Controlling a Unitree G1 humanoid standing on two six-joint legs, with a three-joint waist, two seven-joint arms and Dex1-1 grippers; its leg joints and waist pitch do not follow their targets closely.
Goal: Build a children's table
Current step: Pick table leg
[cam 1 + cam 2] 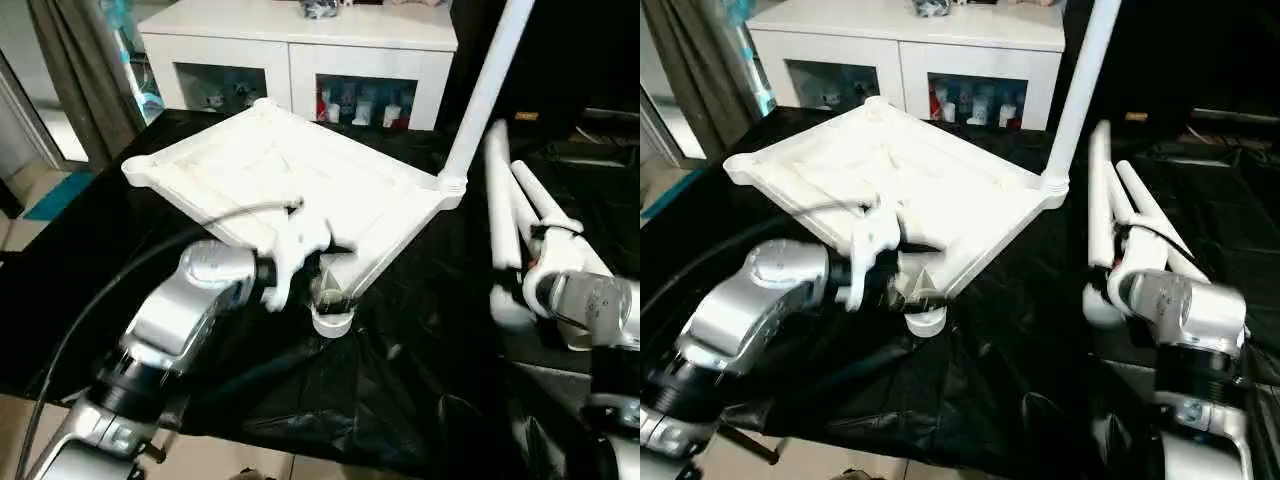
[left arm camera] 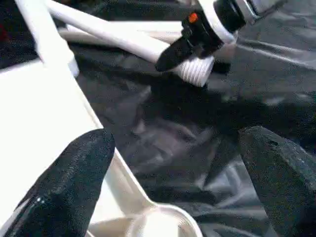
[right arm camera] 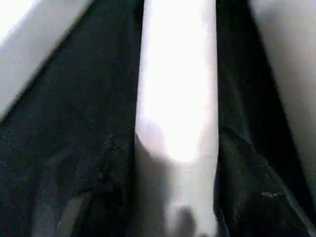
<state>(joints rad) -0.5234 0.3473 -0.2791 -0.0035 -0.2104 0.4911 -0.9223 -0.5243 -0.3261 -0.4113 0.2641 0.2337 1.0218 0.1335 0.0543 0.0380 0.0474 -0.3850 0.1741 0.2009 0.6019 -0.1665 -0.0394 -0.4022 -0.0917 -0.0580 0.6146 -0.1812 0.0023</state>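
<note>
The black cloth is covering the work surface, with a white cabinet standing behind it. The tabletop is lying underside up on the cloth, one leg standing upright in its far right corner socket. Three loose legs are lying to its right. The left gripper is gaping wide at the near corner socket, holding nothing. The right gripper is sitting at a loose leg's ribbed end; its grip cannot be determined.
</note>
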